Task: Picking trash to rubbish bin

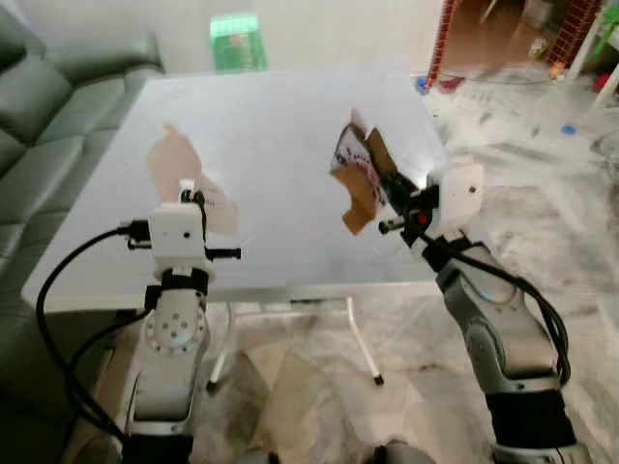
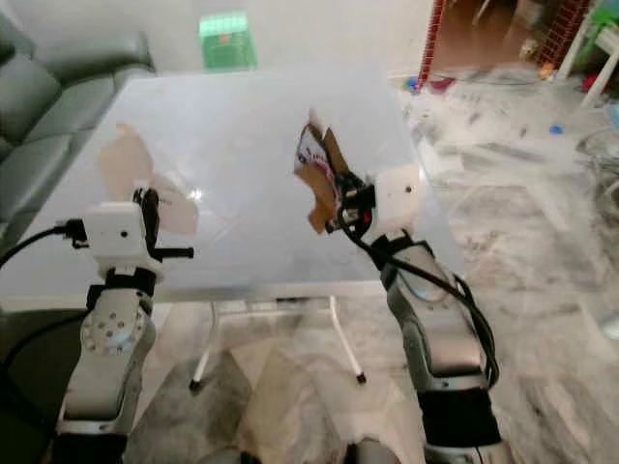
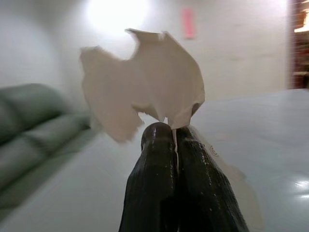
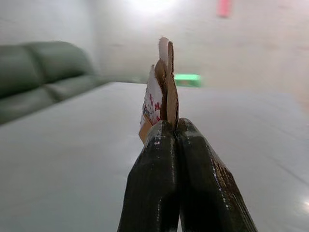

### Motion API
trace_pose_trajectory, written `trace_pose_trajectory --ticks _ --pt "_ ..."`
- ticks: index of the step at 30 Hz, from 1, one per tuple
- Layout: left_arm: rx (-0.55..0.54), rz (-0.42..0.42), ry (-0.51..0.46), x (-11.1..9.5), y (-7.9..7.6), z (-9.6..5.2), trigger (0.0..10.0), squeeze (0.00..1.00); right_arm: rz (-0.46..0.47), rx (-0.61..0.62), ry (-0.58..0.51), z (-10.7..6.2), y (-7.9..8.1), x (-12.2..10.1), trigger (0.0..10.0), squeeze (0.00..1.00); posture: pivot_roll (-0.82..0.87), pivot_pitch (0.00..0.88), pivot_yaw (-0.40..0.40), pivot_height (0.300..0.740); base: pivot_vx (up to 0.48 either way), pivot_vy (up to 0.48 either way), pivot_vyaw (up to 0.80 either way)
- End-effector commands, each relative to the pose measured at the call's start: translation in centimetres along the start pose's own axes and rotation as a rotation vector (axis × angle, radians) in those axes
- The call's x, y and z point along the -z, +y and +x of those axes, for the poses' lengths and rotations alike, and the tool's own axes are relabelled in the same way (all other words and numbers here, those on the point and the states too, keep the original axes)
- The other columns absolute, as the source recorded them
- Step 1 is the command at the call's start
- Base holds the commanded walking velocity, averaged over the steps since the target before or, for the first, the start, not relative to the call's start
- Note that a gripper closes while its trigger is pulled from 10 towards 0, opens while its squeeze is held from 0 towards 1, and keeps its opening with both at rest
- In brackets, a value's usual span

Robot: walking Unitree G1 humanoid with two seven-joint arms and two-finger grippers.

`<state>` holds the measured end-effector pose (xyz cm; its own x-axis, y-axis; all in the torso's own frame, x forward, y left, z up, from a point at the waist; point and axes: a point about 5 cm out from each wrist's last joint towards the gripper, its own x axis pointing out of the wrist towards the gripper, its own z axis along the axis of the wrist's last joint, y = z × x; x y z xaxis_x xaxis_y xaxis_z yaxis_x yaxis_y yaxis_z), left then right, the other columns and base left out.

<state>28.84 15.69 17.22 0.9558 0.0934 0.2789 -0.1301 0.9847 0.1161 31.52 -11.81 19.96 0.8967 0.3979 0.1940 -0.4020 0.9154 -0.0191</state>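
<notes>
My left gripper (image 1: 193,193) is shut on a torn pale paper scrap (image 1: 174,155), held up over the near left part of the white table (image 1: 271,126). In the left wrist view the paper scrap (image 3: 145,87) sticks up from between the closed fingers (image 3: 157,159). My right gripper (image 1: 387,188) is shut on a brown cardboard piece with a red-and-white printed face (image 1: 358,169), held above the table's near right side. In the right wrist view the cardboard piece (image 4: 161,96) stands edge-on between the fingers (image 4: 193,154).
A grey-green sofa (image 1: 48,97) runs along the table's left side. A green plastic stool sits on the floor beyond the table. Marble floor (image 1: 542,174) stretches to the right, with scattered small items and a doorway edged with red tiles at the far right.
</notes>
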Motion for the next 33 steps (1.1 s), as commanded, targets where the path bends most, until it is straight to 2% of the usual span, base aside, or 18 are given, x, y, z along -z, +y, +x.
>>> trace_pose_trajectory --ticks 1,2,8,14,20,25,33 --pt "-0.006 -0.003 0.021 0.37 0.15 -0.19 3.3 0.0 0.004 -0.011 -0.001 -0.02 0.29 0.0 0.0 0.0 -0.06 0.072 0.061 0.74 0.0 0.0 0.0" --pt "-0.004 -0.007 0.024 0.4 0.12 -0.19 3.0 0.0 0.004 -0.01 -0.002 -0.01 0.26 -0.01 0.0 0.0 -0.06 0.073 0.061 0.74 -0.281 0.0 0.0" --pt "-0.007 -0.012 0.026 0.46 0.06 -0.19 3.1 0.0 0.003 -0.008 -0.002 0.0 0.14 0.0 0.0 0.0 -0.06 0.071 0.061 0.74 -0.088 0.0 0.0" --pt "-0.006 -0.014 0.028 0.5 0.01 -0.16 3.7 0.0 0.003 -0.007 -0.001 0.0 0.08 0.01 0.0 0.0 -0.06 0.07 0.06 0.74 -0.04 0.0 0.0" --pt "-0.005 -0.019 0.031 0.55 -0.02 -0.13 4.0 0.0 0.004 -0.006 0.0 0.01 0.06 0.02 0.0 0.0 -0.06 0.069 0.06 0.74 -0.282 0.0 0.0" --pt "-0.002 -0.022 0.035 0.63 -0.04 -0.16 4.8 0.0 0.004 -0.004 -0.003 0.02 0.07 -0.01 0.0 0.0 -0.06 0.069 0.061 0.74 -0.322 0.0 0.0" --pt "0.012 -0.026 0.037 0.66 -0.16 -0.05 4.7 0.0 0.003 0.022 -0.013 -0.05 -0.28 -0.07 0.0 0.0 -0.06 0.069 0.067 0.74 -0.299 0.0 0.0"
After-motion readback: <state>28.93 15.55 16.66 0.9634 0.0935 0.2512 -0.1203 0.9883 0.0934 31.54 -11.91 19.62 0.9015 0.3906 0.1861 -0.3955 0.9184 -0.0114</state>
